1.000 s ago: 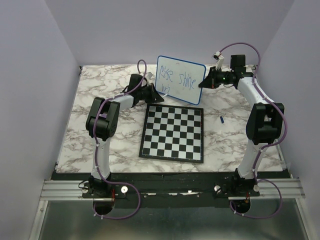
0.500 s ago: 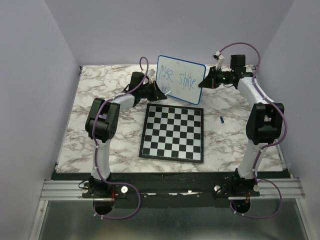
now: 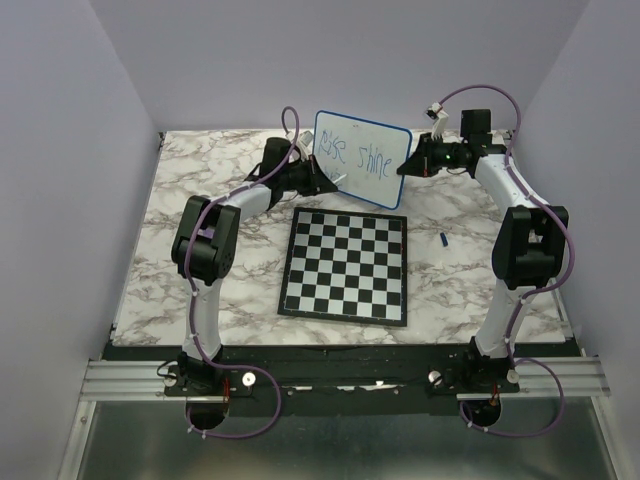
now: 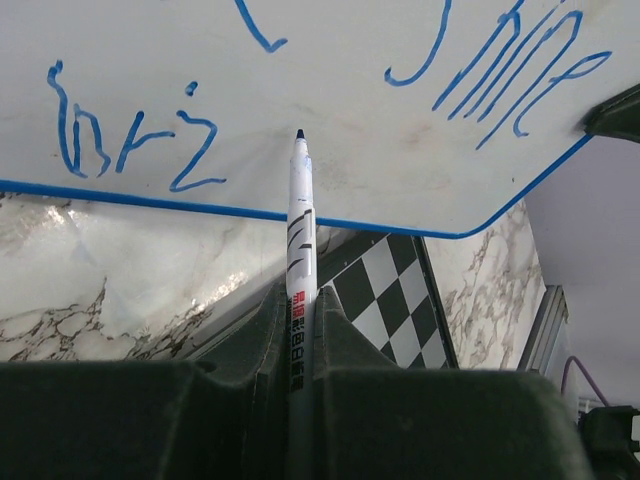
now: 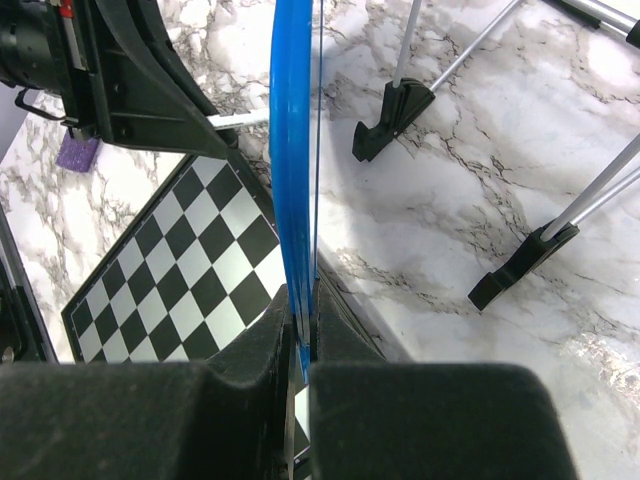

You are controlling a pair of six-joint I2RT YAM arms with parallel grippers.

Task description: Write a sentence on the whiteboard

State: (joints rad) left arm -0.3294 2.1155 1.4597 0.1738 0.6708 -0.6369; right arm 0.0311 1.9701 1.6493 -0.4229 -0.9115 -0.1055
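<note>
While your right gripper [image 5: 300, 325] pinches shut on the right-hand edge of the whiteboard [image 3: 362, 158], the board stands upright at the far side of the marble table [image 3: 190, 170], just beyond the chessboard [image 3: 346, 265]. Its long axis runs left to right, slightly askew to the chessboard's far edge, and its written face looks back toward the arm bases. You can read the sentence [image 3: 352, 155] in blue: two words on the upper line and a shorter scrawl beneath them at the left. Your left gripper [image 4: 300, 300] is closed on a marker [image 4: 301, 215]. The marker's long axis points straight at the board, tip forward, just right of the lower word. Whether the tip touches the surface you cannot tell. Behind the board, thin metal legs with black feet [image 5: 392, 120] rest on the marble.
</note>
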